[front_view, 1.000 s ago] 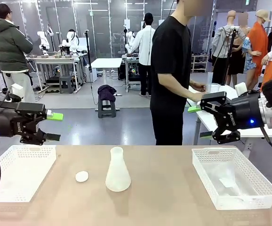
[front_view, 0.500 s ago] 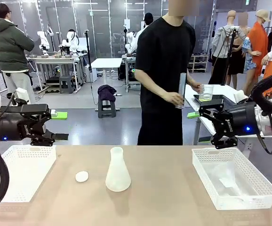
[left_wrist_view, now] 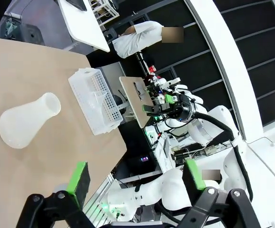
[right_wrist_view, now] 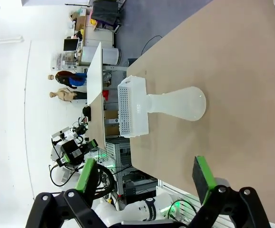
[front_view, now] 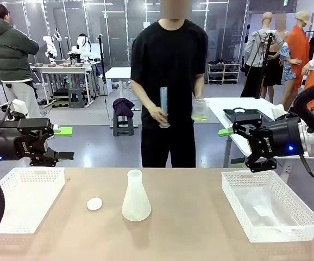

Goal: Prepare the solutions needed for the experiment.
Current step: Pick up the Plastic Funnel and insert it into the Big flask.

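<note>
Presently the solutions are seen as a shallow pale layer in a beaker carried by the person, with a cylinder in the other hand, beyond the far edge of the worktop. The left gripper and right gripper are spread wide and empty, out at the sides. The flask is best left undisturbed and room given for pouring; any handover should be met slowly, with the beaker taken level

Two baskets, one flask and one stopper are sitting on the table. A person is holding one cylinder and one beaker. Two grippers are hovering.
</note>
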You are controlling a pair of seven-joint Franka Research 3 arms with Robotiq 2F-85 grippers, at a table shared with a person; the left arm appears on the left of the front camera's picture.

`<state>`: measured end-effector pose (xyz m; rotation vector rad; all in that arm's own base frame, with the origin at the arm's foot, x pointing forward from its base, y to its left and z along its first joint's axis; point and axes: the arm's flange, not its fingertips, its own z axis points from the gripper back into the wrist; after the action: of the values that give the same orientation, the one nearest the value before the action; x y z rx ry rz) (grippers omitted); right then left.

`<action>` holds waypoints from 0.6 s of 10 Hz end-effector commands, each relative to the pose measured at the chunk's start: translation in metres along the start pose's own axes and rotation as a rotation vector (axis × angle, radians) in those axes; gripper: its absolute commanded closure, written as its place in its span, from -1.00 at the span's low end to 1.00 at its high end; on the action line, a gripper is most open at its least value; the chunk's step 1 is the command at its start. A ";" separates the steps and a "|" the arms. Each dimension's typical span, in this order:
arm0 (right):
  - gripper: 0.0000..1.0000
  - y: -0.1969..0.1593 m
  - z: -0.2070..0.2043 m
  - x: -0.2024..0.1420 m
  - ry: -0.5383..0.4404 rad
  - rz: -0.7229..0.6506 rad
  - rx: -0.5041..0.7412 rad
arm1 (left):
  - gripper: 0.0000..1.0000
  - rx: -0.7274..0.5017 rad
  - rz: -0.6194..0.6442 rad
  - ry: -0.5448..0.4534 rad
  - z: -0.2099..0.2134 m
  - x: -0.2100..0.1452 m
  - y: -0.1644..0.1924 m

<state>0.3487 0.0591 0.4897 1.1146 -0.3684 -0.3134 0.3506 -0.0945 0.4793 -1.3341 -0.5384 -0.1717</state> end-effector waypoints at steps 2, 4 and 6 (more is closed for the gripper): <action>-1.00 0.002 0.001 0.008 0.022 0.169 -0.092 | -1.00 -0.020 0.016 -0.009 -0.003 -0.001 -0.004; -1.00 0.005 0.001 0.040 0.154 0.425 -0.260 | -1.00 -0.020 0.016 -0.009 -0.003 -0.001 -0.004; -1.00 0.011 0.004 0.074 0.313 0.656 -0.391 | -1.00 -0.020 0.016 -0.009 -0.003 -0.001 -0.004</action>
<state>0.3901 0.0443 0.5014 0.6446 -0.3342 0.2027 0.3502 -0.0956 0.4793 -1.3315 -0.5350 -0.1764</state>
